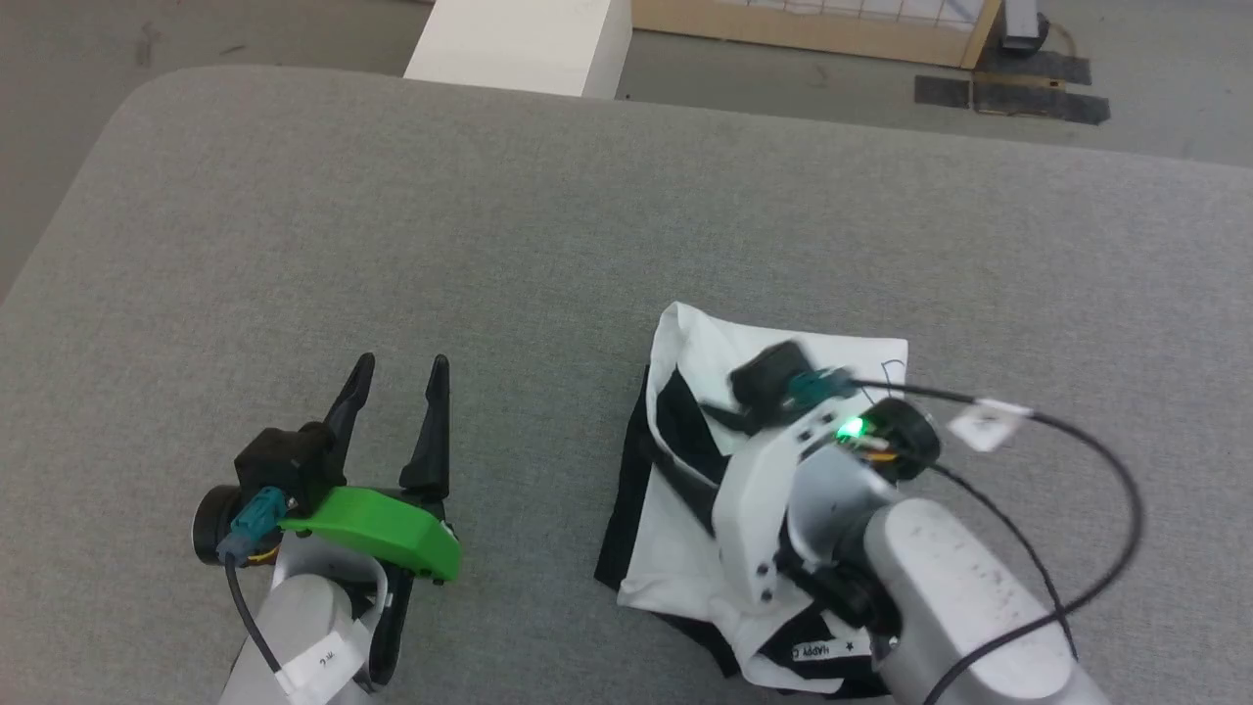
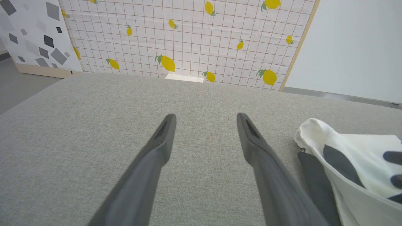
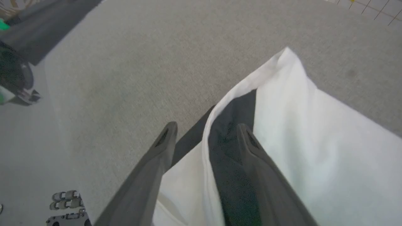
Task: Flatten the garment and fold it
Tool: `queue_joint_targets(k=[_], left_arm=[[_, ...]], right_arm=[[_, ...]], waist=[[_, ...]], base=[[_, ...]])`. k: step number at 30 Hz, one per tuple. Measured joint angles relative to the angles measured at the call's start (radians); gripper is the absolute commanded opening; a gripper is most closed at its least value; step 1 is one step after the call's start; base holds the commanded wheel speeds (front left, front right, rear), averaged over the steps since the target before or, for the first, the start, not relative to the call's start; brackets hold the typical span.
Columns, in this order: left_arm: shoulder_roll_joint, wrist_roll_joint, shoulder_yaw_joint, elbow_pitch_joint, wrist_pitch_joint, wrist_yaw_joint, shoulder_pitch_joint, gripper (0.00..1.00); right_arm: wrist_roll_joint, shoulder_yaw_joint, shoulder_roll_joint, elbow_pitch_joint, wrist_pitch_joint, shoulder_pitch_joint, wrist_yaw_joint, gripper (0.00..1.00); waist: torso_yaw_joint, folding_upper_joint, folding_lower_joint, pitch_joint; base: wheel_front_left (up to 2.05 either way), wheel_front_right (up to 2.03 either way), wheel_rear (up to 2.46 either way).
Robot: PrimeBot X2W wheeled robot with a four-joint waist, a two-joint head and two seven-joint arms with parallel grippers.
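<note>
Widely spread, the right hand straddles the garment edge, open table beyond.

Garment — partly behind right arm

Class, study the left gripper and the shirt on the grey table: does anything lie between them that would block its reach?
Nothing visible does. The left gripper is open beside the shirt, with only bare grey table between them. The right gripper, also open, is over the shirt itself.

Pale forearms, dark fingers — left gripper green-shelled, right gripper white-shelled, black-cabled.
</note>
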Motion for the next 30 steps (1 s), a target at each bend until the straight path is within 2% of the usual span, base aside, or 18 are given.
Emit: queue_joint_targets(k=[5, 7, 10, 14, 20, 25, 30], left_arm=[[0.0, 0.0, 0.009, -0.003, 0.0, 0.0, 0.002, 1.0], [0.0, 0.002, 0.013, -0.007, 0.0, 0.0, 0.007, 1.0], [0.001, 0.006, 0.016, -0.01, 0.0, 0.0, 0.015, 1.0], [0.003, 0.01, 0.021, -0.012, 0.0, -0.001, 0.035, 1.0], [0.005, 0.024, 0.022, -0.02, 0.0, -0.001, 0.052, 1.0], [0.004, 0.024, 0.016, -0.022, 0.0, -0.001, 0.052, 1.0], [0.003, 0.024, 0.003, -0.021, 0.0, -0.001, 0.052, 1.0]], right_arm=[[0.043, -0.111, 0.0, -0.128, -0.203, 0.015, 0.0, 1.0], [0.043, -0.194, 0.001, -0.189, -0.291, 0.059, 0.0, 1.0], [0.032, -0.314, 0.0, -0.246, -0.37, 0.149, 0.0, 1.0], [0.043, -0.444, -0.001, -0.274, -0.422, 0.279, 0.0, 1.0], [0.049, -0.483, -0.002, -0.211, -0.395, 0.377, 0.0, 1.0], [0.086, -0.446, -0.001, -0.132, -0.338, 0.376, 0.0, 1.0], [0.122, -0.394, -0.001, -0.033, -0.232, 0.352, 0.0, 1.0]], waist=[[-0.02, 0.0, 0.0, -0.022], [-0.03, 0.0, 0.0, -0.035], [-0.042, 0.0, 0.0, -0.055], [-0.059, 0.0, -0.0001, -0.082], [-0.086, 0.0, -0.0001, -0.106], [-0.088, 0.0, -0.0001, -0.109], [-0.075, 0.0, -0.0001, -0.102]], base=[[0.0, 0.0, 0.0], [0.0, 0.0, 0.0], [0.0, 0.0, 0.0], [0.0, 0.0, 0.0], [0.0, 0.0, 0.0], [0.0, 0.0, 0.0], [0.0, 0.0, 0.0]])
